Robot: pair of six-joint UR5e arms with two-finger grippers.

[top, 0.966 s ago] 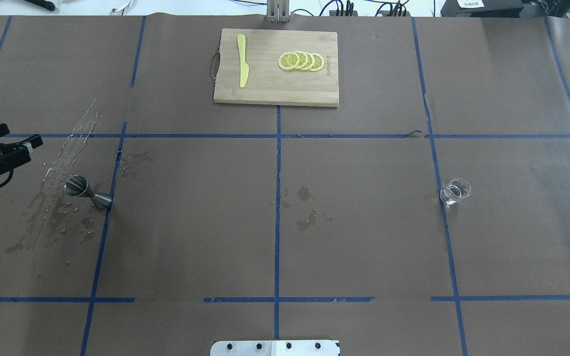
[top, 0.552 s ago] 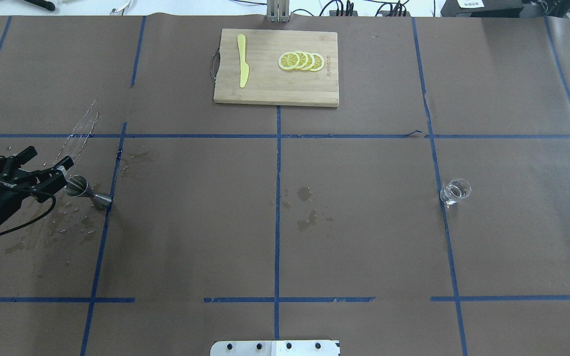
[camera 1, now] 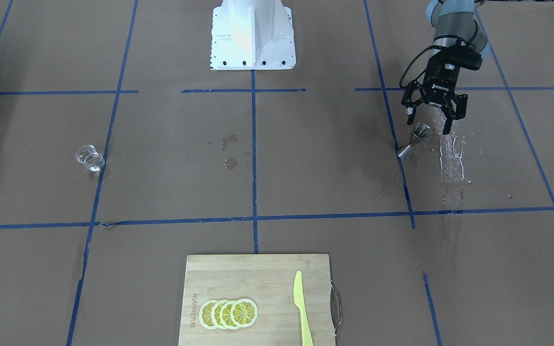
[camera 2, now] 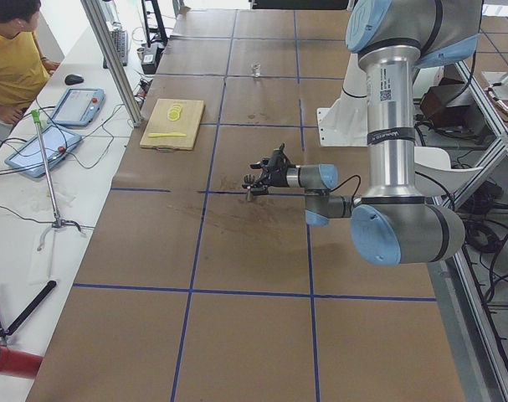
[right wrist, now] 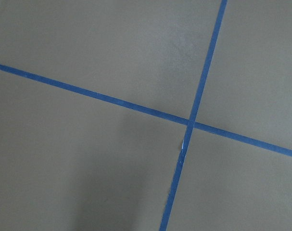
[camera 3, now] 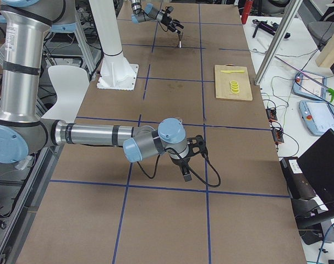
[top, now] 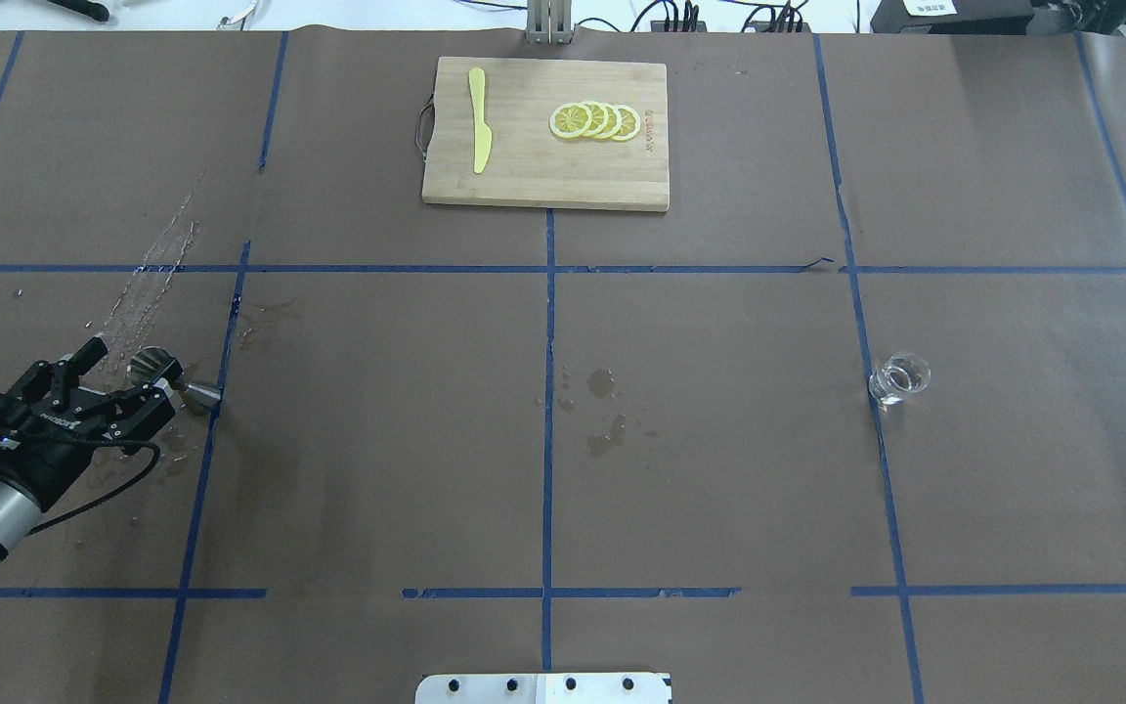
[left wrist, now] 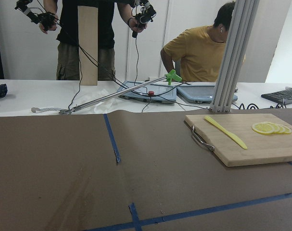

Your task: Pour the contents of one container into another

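Note:
The silvery hourglass jigger (top: 194,391) (camera 1: 414,140) stands on the brown paper at the robot's left, among wet streaks. My left gripper (top: 128,364) (camera 1: 427,127) is open, with its fingers still short of the jigger's upper cup. The small clear glass tumbler (top: 900,378) (camera 1: 89,157) stands alone far off at the robot's right, on a blue tape line. My right gripper (camera 3: 186,165) shows only in the exterior right view, low over bare paper, and it is open.
A wooden cutting board (top: 524,176) (camera 1: 267,269) with lemon slices (top: 594,120) and a yellow knife (top: 478,119) lies at the table's far middle. Wet stains (top: 607,411) mark the centre. A streak of spilled liquid (camera 1: 450,154) runs beside the jigger.
My left gripper has come in from the table's left edge, swung toward the jigger, and now hangs near its upper cup. Jigger and glass have stayed put.

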